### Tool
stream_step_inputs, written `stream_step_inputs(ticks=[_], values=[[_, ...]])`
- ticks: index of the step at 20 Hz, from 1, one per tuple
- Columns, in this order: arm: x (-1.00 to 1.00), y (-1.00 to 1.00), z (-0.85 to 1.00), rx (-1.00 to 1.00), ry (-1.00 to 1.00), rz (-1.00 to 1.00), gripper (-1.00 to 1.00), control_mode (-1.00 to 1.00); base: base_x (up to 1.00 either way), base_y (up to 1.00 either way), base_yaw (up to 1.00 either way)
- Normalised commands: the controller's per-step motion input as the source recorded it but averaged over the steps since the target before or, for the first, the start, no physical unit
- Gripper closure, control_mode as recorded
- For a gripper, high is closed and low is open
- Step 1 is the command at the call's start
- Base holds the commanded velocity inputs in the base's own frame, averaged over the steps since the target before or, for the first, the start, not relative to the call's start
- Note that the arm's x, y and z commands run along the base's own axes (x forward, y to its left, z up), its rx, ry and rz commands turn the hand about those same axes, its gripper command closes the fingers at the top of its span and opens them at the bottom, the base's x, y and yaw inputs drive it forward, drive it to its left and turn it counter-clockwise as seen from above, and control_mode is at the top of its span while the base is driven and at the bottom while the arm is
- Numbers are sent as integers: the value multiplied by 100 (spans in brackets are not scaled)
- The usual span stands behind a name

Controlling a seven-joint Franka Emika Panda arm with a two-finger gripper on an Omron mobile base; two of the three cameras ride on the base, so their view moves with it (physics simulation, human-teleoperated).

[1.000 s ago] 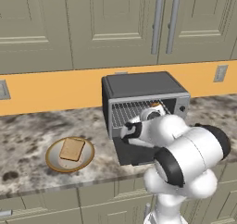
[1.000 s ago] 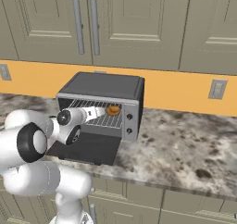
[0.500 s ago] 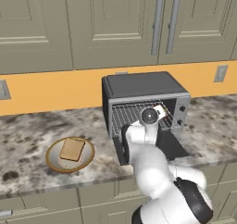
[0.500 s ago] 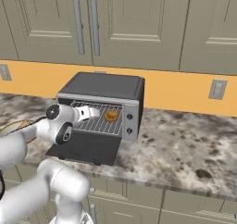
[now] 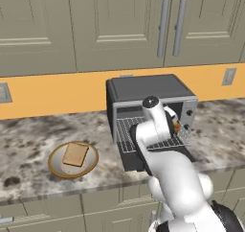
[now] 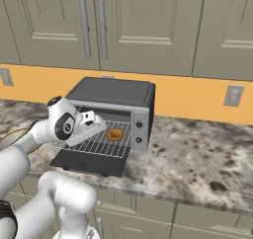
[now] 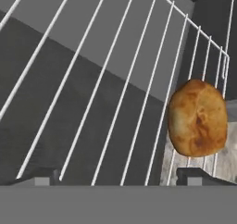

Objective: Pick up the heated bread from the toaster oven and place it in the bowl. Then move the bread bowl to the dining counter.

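Pincer: your gripper (image 6: 100, 125) sits at the mouth of the toaster oven, just above the wire rack. In the hand view its two dark fingertips (image 7: 198, 176) stand far apart at the bottom edge, so you have it spread wide and holding nothing.
Contact: you are touching nothing that can be seen; the bun lies just above the right-hand tip in the hand view, not between the two tips.
Heated bread: one small round orange-brown bun (image 7: 197, 118) lies on the wire rack (image 7: 106, 79) near its far corner; in the right base view you see it (image 6: 115, 134) just beyond your gripper, inside the oven.
Toaster oven: one dark boxy toaster oven (image 5: 143, 89) stands on the stone worktop (image 5: 28, 140) against the orange wall strip (image 5: 52, 89), its door (image 6: 89, 162) dropped flat and open.
Bowl: one shallow golden-rimmed bowl (image 5: 56, 168) rests on the worktop well to the left of the oven.
Toast: one flat square tan slice (image 5: 75, 154) lies in the bowl.
Counts: one bun, one toast slice, one bowl, one oven, one rack.
Surroundings: you have olive cabinet doors (image 6: 148, 25) above the orange strip.
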Motion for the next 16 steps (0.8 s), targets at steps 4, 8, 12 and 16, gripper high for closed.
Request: stream_step_inputs(ticks=[4,8,12,16], values=[[-100,-72,-92,-12,67,-4,-100,-100,0,0,0],[-89,-59,-11,5,-5,-10,-100,-100,0,0,0],[-51,-60,84,32,-26,-22,-100,-100,0,0,0],[-69,-63,88,25,2,-25,-100,-100,0,0,0]])
